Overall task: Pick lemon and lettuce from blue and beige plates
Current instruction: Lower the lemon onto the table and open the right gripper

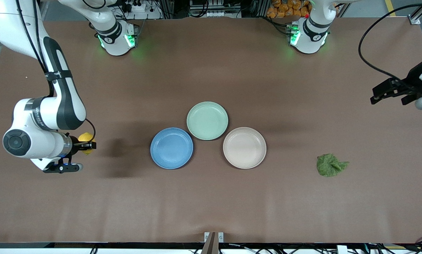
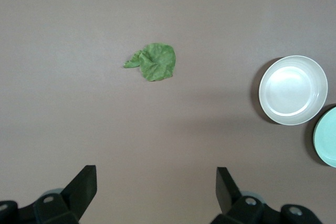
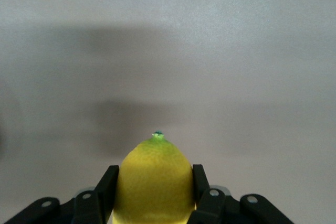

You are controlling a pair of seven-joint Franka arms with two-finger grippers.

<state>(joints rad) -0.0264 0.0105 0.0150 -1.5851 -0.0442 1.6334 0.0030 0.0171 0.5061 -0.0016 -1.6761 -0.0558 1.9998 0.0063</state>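
Observation:
My right gripper (image 1: 87,143) is shut on the yellow lemon (image 1: 85,138) and holds it in the air over bare table at the right arm's end, well clear of the blue plate (image 1: 171,148). The right wrist view shows the lemon (image 3: 154,182) wedged between both black fingers. The lettuce (image 1: 330,164), a crumpled green leaf, lies on the table toward the left arm's end, apart from the beige plate (image 1: 244,147). Both plates are empty. My left gripper (image 1: 389,100) hangs open over the left arm's end of the table, with nothing between its fingers (image 2: 84,182). Its wrist view shows the lettuce (image 2: 155,61) and the beige plate (image 2: 293,90).
An empty pale green plate (image 1: 207,120) sits next to the blue and beige plates, farther from the front camera; its edge also shows in the left wrist view (image 2: 326,137). The brown table (image 1: 211,204) carries nothing else.

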